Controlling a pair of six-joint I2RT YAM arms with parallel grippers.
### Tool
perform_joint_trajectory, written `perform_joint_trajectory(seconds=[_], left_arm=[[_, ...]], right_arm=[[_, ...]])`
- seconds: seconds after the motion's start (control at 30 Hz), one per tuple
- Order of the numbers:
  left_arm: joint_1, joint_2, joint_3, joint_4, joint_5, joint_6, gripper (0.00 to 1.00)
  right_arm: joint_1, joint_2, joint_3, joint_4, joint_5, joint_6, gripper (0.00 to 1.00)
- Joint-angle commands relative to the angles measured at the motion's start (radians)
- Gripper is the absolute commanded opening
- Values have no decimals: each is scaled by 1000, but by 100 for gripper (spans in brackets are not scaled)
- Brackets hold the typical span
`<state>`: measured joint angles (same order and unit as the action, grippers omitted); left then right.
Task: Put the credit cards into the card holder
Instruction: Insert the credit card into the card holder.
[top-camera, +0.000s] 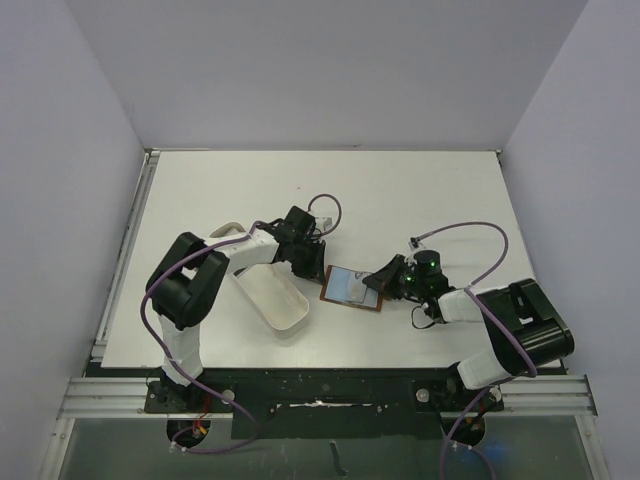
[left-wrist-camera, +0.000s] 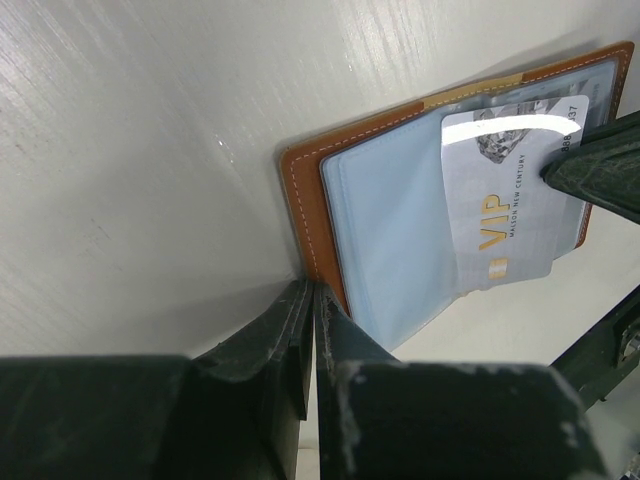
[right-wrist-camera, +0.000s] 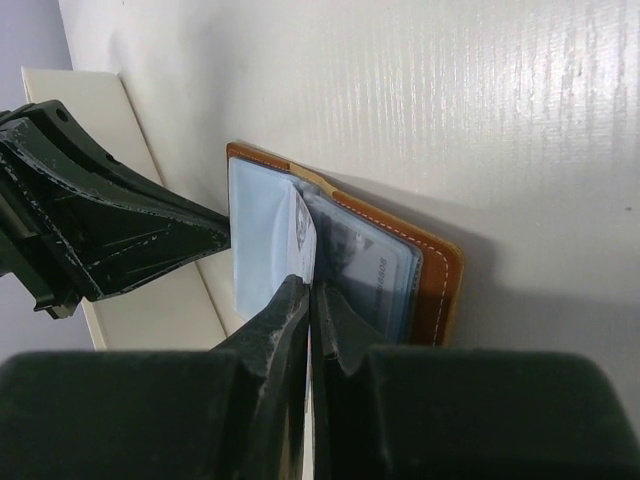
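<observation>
Bracing the card holder (left-wrist-camera: 305, 190) at its edge, the left gripper (left-wrist-camera: 308, 300) sits closed. The right gripper (right-wrist-camera: 308, 295), also closed, seems to nudge the silver VIP card (left-wrist-camera: 500, 200) inward.

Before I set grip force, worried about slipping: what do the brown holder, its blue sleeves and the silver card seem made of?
Flat brown card holder: probably leather, matte, pale edge stitching. Pale blue inner sleeves: soft translucent plastic, slight sheen. Silver rectangular VIP card: stiff glossy plastic, bright glare.
</observation>
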<state>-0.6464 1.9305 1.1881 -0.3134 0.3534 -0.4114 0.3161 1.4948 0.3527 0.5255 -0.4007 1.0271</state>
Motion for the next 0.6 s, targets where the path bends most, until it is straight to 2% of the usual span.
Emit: perform_joint_trajectory(seconds=[0.0,0.57], left_arm=[[-7,1,-4,7,-7,-8,4],[-7,0,-13,13,-5,-20,4]], right_arm=[[26,-39,-38,71,72,38,0],[37,-105,-77,84,159,28,0]])
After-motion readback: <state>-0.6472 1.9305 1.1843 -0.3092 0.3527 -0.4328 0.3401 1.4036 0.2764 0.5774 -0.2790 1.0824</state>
